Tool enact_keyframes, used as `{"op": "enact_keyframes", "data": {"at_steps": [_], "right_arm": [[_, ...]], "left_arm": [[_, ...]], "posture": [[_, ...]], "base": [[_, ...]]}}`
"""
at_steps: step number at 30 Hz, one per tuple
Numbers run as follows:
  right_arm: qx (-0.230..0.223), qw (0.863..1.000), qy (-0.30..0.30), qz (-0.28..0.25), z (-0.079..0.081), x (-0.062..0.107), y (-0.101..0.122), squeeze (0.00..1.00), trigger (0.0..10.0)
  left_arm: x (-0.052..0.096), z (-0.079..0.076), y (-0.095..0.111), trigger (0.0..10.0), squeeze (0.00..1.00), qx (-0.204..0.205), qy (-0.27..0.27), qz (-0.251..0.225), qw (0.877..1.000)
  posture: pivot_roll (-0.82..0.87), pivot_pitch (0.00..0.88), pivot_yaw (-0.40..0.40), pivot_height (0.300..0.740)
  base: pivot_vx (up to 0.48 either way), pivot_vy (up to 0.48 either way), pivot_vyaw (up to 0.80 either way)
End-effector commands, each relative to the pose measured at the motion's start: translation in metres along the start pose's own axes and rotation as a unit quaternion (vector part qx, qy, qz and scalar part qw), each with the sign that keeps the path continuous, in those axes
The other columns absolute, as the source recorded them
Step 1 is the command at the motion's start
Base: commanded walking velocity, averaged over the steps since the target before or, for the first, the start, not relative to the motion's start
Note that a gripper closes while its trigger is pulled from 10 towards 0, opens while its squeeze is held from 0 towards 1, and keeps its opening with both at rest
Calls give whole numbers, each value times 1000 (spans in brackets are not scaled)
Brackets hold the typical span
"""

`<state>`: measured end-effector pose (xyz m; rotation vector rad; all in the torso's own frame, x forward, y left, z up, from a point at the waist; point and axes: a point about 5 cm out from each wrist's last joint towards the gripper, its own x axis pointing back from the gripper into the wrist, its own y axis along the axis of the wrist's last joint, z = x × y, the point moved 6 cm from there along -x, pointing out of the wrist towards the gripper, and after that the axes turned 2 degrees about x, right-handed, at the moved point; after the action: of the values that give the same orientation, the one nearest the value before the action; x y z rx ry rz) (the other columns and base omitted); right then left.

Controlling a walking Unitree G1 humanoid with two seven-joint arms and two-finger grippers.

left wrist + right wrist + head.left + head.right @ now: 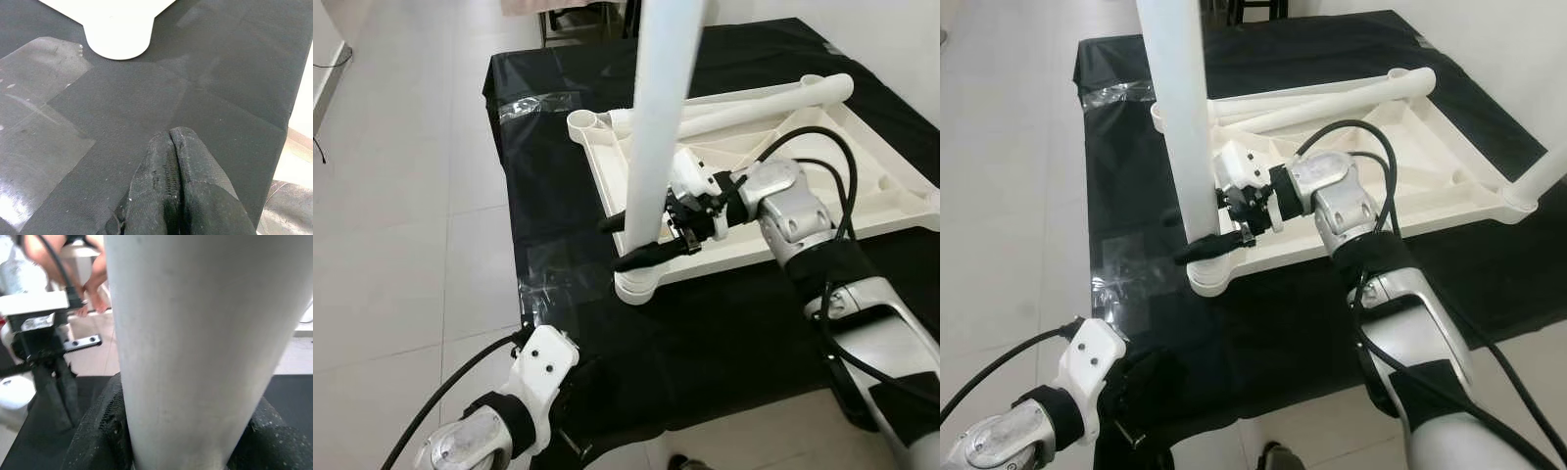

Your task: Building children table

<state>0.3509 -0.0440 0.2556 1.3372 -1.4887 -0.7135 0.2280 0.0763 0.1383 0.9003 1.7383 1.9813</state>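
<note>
The white children's table top [862, 186] lies upside down on a black cloth. A white leg [656, 127] stands upright in its near-left corner socket [641, 286]. My right gripper [631, 242] is shut on the lower part of this leg, and its black fingers [98, 431] press on both sides of the leg [195, 347]. A second leg [754, 103] lies across the far side of the top. A third leg [1540, 174] rises at the right corner. My left gripper [171, 142] rests shut and empty on the cloth, short of the socket corner [117, 39].
The black cloth-covered work surface [724, 333] has shiny tape patches [543, 103] and ends close in front of me. Pale tiled floor [391, 196] lies to the left. A person's bare feet [93, 298] stand on the floor on my side of the table.
</note>
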Motion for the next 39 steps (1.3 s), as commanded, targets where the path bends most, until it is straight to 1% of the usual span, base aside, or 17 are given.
{"op": "enact_keyframes", "data": {"at_steps": [1, 11, 16, 21, 23, 24, 25, 26, 27, 28, 29, 30, 31, 32, 33, 35, 39], "right_arm": [[-24, 999, -24, 10, -2, -2, -13, 0, 10000], [-55, 996, -67, 8, -1, -2, -28, 0, 10000], [-74, 990, -122, 20, -3, 5, -43, 0, 10000], [-105, 975, -191, 45, 0, 12, -61, 0, 10000], [-197, 929, -306, 70, 6, 17, -88, 0, 10000], [-197, 929, -306, 70, 6, 17, -88, 0, 10000], [-238, 866, -433, 78, 19, 10, -106, 0, 10000], [-238, 866, -433, 78, 19, 10, -106, 0, 10000], [-277, 813, -505, 84, 50, 2, -119, 0, 10000], [-277, 813, -505, 84, 50, 2, -119, 0, 10000], [-295, 771, -555, 100, 70, 1, -126, 0, 10000], [-295, 771, -555, 100, 70, 1, -126, 0, 10000], [-304, 748, -579, 111, 82, 0, -128, 0, 10000], [-275, 756, -586, 104, 71, -2, -119, 0, 10000], [-275, 756, -586, 104, 71, -2, -119, 0, 10000], [-244, 759, -596, 91, 53, -1, -113, 0, 10000], [-238, 761, -597, 91, 49, -1, -113, 0, 10000]], "left_arm": [[1, -4, -6, 10000, 0, 1, -3, 12, 1000], [0, -4, -5, 10000, 0, 3, -3, 11, 1000], [-1, -3, -5, 10000, 0, 4, -3, 11, 1000], [-2, -3, -6, 10000, 0, 5, -2, 10, 1000], [-2, -3, -7, 10000, 0, 5, 0, 10, 1000], [-2, -3, -7, 10000, 0, 5, 0, 10, 1000], [-2, -3, -7, 10000, 0, 5, 0, 10, 1000], [-2, -3, -7, 10000, 0, 5, 0, 10, 1000], [-4, -1, -7, 10000, 0, 3, 0, 10, 1000], [-4, -1, -7, 10000, 0, 3, 0, 10, 1000], [-6, 1, -7, 10000, 0, 1, -1, 9, 1000], [-6, 1, -7, 10000, 0, 1, -1, 9, 1000], [-7, 2, -7, 10000, 0, 0, -1, 8, 1000], [-9, 4, -7, 10000, 0, -2, -1, 7, 1000], [-9, 4, -7, 10000, 0, -2, -1, 7, 1000], [-14, 8, -7, 10000, 0, -7, 3, 2, 1000], [-16, 10, -7, 10000, 0, -9, 5, 1, 1000]], "posture": [[119, 249, -38, 740], [114, 252, -34, 740], [101, 255, -38, 740], [84, 253, -53, 740], [72, 248, -68, 740], [72, 248, -68, 740], [71, 239, -67, 740], [71, 239, -67, 740], [79, 234, -68, 740], [79, 234, -68, 740], [63, 223, -44, 740], [63, 223, -44, 740], [63, 223, -44, 740], [55, 203, -33, 740], [55, 203, -33, 740], [57, 174, -38, 740], [57, 172, -38, 740]], "base": [[0, 0, 0], [0, 0, 0], [0, 0, 0], [0, 0, 0], [0, 0, 0], [0, 0, 0], [0, 0, 0], [0, 0, 0], [0, 0, 0], [0, 0, 0], [0, 0, 0], [0, 0, 0], [0, 0, 0], [0, 0, 0], [0, 0, 0], [0, 0, 0], [0, 0, 0]]}}
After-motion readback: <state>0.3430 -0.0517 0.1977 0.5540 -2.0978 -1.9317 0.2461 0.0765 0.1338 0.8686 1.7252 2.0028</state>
